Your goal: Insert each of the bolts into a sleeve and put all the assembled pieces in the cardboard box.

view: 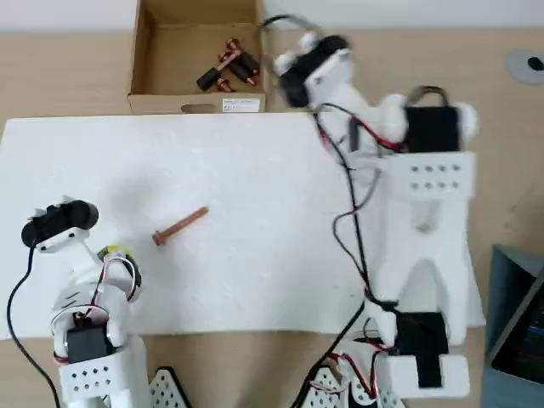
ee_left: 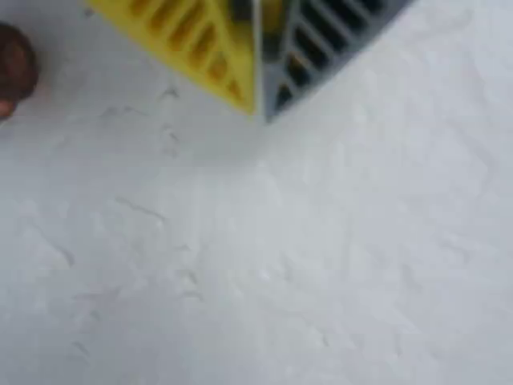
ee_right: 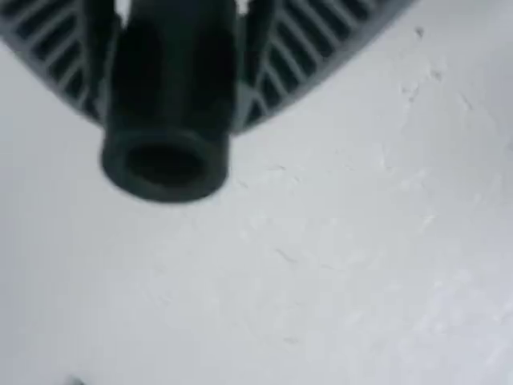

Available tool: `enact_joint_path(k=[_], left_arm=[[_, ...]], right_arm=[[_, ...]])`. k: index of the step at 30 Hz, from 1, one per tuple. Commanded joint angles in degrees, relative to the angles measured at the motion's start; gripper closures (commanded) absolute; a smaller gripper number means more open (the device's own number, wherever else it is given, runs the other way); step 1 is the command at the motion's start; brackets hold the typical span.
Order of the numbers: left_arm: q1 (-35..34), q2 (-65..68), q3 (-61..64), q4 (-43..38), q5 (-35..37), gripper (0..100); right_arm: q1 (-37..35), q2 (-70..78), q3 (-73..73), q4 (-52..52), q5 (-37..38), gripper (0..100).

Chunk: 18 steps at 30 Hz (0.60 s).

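At the lower left of the high view, the left gripper (ee_left: 260,108) hangs low over a white foam sheet (view: 255,187) with a dimpled, scratched surface. Its two ribbed fingers, one yellow (ee_left: 192,40) and one grey (ee_left: 321,48), are pressed together into a single wedge tip with nothing between them.

Just right of that gripper, left of the frame's centre, lies the bolt (view: 180,225), flat on the foam and apart from both arms. It is a slim, copper-coloured metal rod. Its long axis runs on a diagonal, with the wider round head at the lower-left end and the shank pointing to the upper right. The left wrist view catches the rounded brown head near the gripper's tip.

In the upper middle of the high view the cardboard box (view: 140,59) sits on the tan table (view: 68,76), touching the foam's far edge. Inside it lie the assembled pieces (view: 229,68), a small heap of black tubes with copper ends.

Right of the box, the right gripper (ee_right: 172,32) is over the white foam, and black and red cables (view: 348,170) trail along its white arm. Its grey ribbed fingers (ee_right: 321,40) are pinching a sleeve (ee_right: 168,120), a smooth black tube with a flared, round open mouth that points away from the gripper toward the white surface.
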Motion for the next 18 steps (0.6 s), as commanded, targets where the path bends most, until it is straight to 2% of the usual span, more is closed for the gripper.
enact_joint_path(k=[1, 8, 11, 18], left_arm=[[-0.4, -0.5, -0.5, -0.7, 0.0, 100], [-0.4, -0.5, -0.6, -0.9, 0.0, 100], [-0.4, -0.2, -3.8, -0.5, -0.2, 100], [-0.3, -0.1, -12.3, 5.5, -6.2, 99]], right_arm=[[5.3, -6.0, 1.9, 1.0, -6.9, 98.7], [11.0, -17.3, 15.1, 0.2, -19.0, 98.8], [13.0, -22.7, 22.2, -2.3, -21.7, 98.8], [18.6, -36.2, 40.9, -9.2, -24.5, 98.9]])
